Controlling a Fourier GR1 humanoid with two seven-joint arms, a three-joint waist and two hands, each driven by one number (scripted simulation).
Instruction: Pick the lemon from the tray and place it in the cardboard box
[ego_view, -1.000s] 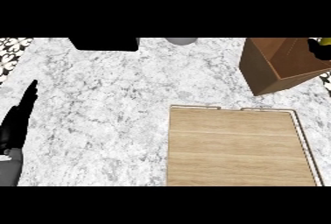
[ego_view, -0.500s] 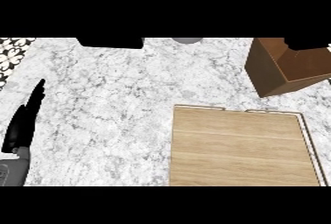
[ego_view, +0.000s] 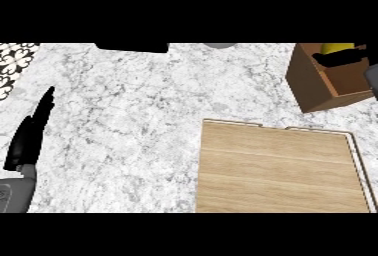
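At the lower right of the frame the wooden tray (ego_view: 280, 170) lies bare on the marbled tabletop (ego_view: 133, 110). At the lower left the left robot hand (ego_view: 29, 135) rests with fingers straight, holding nothing. At the upper right, the right robot hand (ego_view: 341, 58) appears curled round the lemon (ego_view: 338, 48) over the open cardboard box (ego_view: 328, 82). Only the release seems left.

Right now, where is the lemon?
Head view, top right: the lemon is in the right hand, over the open box.
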